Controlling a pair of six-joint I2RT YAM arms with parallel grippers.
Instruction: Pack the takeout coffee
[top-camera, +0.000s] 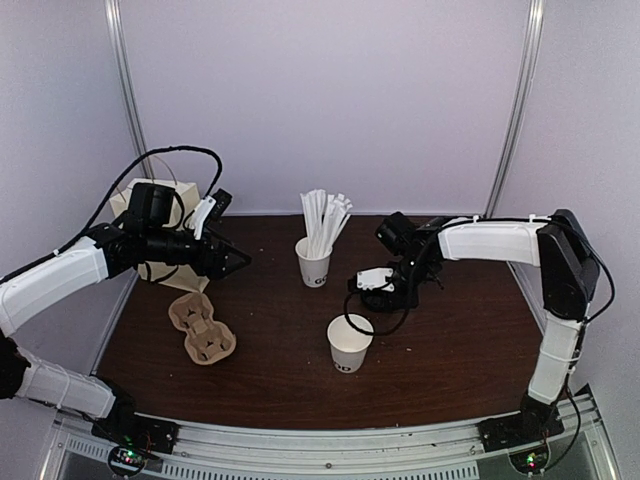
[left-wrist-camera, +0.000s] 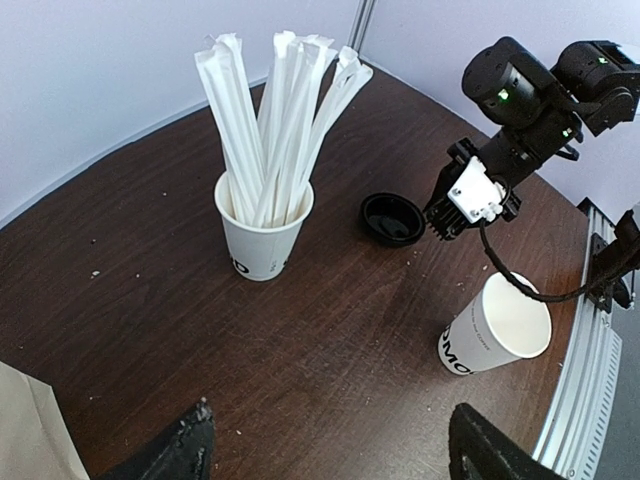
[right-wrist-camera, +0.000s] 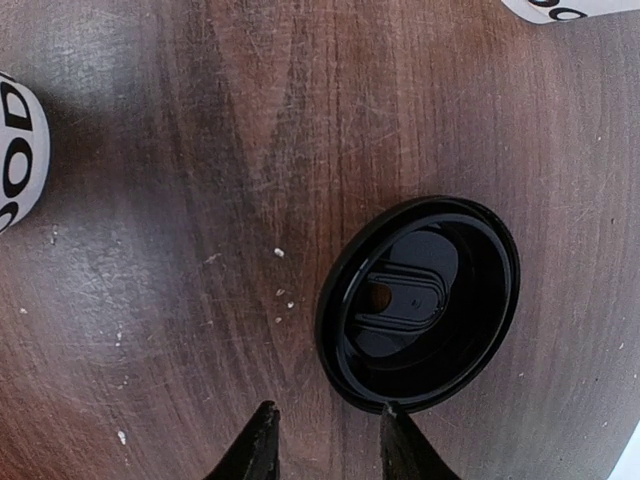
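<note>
Black lid (right-wrist-camera: 418, 305) lies upturned — right fingers (right-wrist-camera: 255, 450) parted just beside its rim.

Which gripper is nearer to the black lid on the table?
Right. The right gripper hangs just over the black lid, at its rim. The left gripper is far off toward the left side of the table, beyond the cup of straws.
</note>
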